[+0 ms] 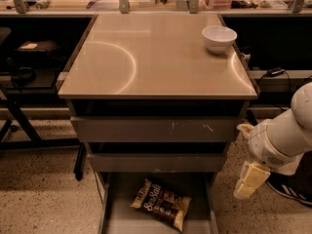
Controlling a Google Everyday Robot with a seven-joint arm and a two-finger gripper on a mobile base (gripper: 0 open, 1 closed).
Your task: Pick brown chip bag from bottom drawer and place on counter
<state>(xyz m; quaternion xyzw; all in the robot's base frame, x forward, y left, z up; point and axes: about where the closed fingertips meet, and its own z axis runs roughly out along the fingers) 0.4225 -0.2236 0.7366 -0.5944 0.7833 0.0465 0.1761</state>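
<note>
The brown chip bag [161,204] lies flat on the floor of the pulled-out bottom drawer [119,218], dark brown with white script and tan ends. The beige counter [156,57] tops the cabinet. My gripper [248,180] hangs at the right of the cabinet, level with the lower drawers, right of and a little above the bag, apart from it. It holds nothing that I can see. The white arm rises behind it to the right edge.
A white bowl [219,37] stands at the counter's back right corner. Two shut grey drawer fronts [156,129] sit above the open drawer. Dark shelving and table legs [19,116] stand at the left, cables and a dark base at the right.
</note>
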